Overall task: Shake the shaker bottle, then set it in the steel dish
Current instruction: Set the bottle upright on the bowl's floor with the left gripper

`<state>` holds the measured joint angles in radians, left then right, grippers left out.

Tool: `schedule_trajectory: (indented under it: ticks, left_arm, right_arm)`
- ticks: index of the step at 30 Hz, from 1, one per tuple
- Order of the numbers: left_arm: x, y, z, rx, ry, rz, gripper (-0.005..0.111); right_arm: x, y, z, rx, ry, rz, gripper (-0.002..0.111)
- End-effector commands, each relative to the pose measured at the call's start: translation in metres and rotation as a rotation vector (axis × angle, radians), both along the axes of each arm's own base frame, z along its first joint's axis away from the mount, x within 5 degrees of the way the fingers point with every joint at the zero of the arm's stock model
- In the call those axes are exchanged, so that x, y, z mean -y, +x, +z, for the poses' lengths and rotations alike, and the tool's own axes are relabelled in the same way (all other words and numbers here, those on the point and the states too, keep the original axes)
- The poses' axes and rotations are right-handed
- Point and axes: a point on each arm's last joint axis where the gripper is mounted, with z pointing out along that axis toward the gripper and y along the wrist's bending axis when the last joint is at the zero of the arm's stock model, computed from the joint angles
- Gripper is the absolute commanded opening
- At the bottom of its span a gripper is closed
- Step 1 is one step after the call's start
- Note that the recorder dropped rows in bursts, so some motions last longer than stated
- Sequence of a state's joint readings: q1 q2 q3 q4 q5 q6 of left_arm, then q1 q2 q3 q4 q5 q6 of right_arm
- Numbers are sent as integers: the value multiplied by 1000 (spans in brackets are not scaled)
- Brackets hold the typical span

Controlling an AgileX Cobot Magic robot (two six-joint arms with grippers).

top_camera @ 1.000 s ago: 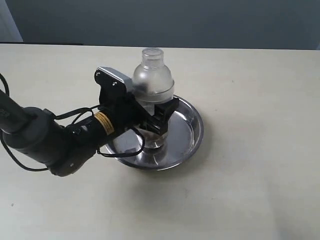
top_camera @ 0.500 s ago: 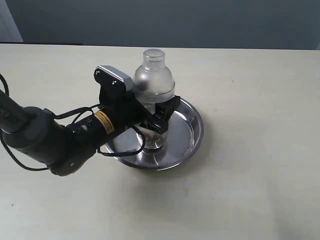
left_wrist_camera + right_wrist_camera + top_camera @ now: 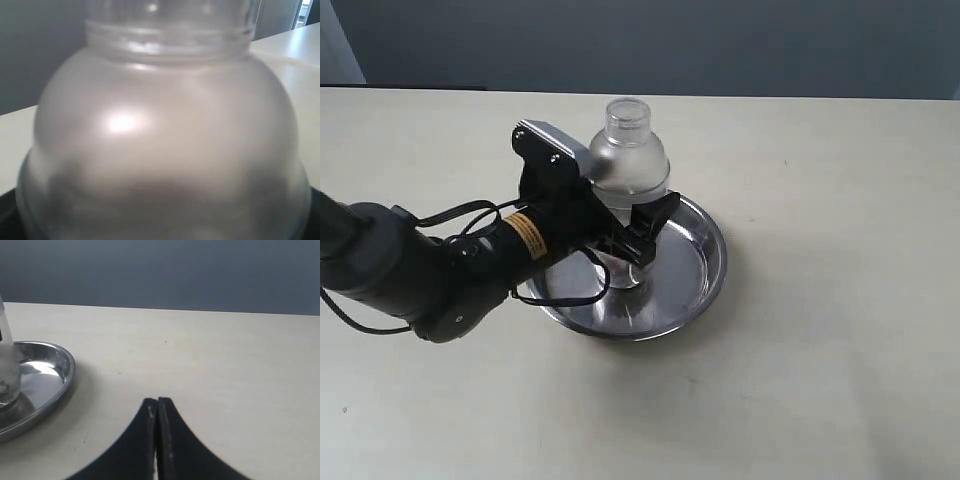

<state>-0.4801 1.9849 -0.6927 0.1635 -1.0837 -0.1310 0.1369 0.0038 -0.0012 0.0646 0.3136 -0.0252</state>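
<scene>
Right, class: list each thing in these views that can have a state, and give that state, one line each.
shaker bottle: upright in the dish, cap on.
steel dish: right way up on the table, bottle standing in it.
left gripper: jaws wide around the bottle's body; gripping or released cannot be told.
right gripper: shut, empty, apart from the dish.

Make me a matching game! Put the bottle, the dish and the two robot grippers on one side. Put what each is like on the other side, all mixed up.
Things:
1 shaker bottle
2 steel dish
3 left gripper
4 right gripper

What each is like:
A shut, off to the side of the dish
B upright, in the dish
C around the bottle
D shiny metal

Pairs: 1-B, 2-D, 3-C, 4-A
</scene>
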Motion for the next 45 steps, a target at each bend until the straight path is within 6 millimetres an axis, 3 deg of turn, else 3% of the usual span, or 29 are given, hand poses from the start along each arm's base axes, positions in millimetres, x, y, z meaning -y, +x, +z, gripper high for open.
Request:
schedule_trajectory:
  ticks: [1, 15, 25, 38, 43, 45]
  left_arm:
    - [1, 1, 8, 27, -11, -1, 86]
    - [1, 1, 15, 54, -109, -1, 86]
    - [3, 0, -4, 6, -65, -16, 86]
    - [4, 0, 4, 48, -78, -31, 86]
    - [5, -2, 3, 85, -20, -60, 106]
    - [5, -1, 4, 84, -22, -54, 105]
  right_arm:
    - [0, 0, 1, 11, -2, 3, -1]
    - [0, 0, 1, 11, -2, 3, -1]
    - [0, 0, 1, 11, -2, 3, -1]
    - [0, 0, 1, 11, -2, 3, -1]
    - [0, 0, 1, 11, -2, 3, -1]
    - [0, 0, 1, 11, -2, 3, -1]
